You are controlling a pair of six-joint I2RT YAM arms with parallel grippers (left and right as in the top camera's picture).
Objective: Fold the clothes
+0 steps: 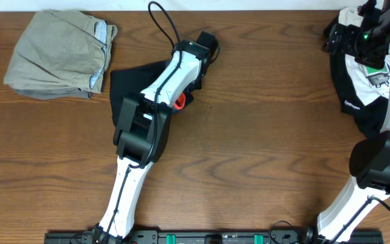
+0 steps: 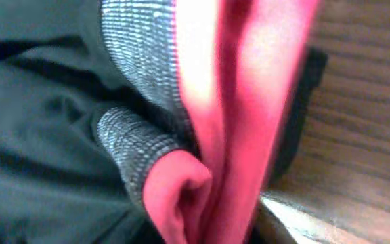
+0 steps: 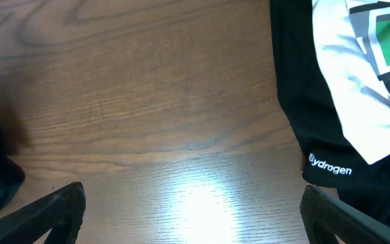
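Overhead, the black pants (image 1: 131, 85) lie bunched left of the frame's centre, largely covered by the left arm. The left gripper (image 1: 191, 88) is down at their right-hand edge, where a bit of red shows. The left wrist view is filled by the grey-and-red waistband (image 2: 181, 102), which is folded on itself and very close to the lens. The fingers are not clearly visible there, so I cannot tell whether they are clamped on the band or only poised at it.

The right gripper (image 3: 191, 193) hangs with its jaws wide apart and nothing between them over bare table (image 3: 147, 88). This is at the upper right of the overhead frame, beside a black-and-white garment (image 1: 364, 74) and well apart from the pants. The khaki trousers (image 1: 59, 54) sit folded at the upper left, clear of the work.

The step in hand looks like taking hold of the waistband so the pants can be spread before folding. To do it well:

- Grip both layers of the band rather than only the red inner lip, since stretchy fabric slips out of a shallow pinch.
- Lift only enough to free the cloth, then draw it flat along the table.
- Bring the right gripper across to the band's other end so the pull is even.
- Steer clear of the black-and-white garment.
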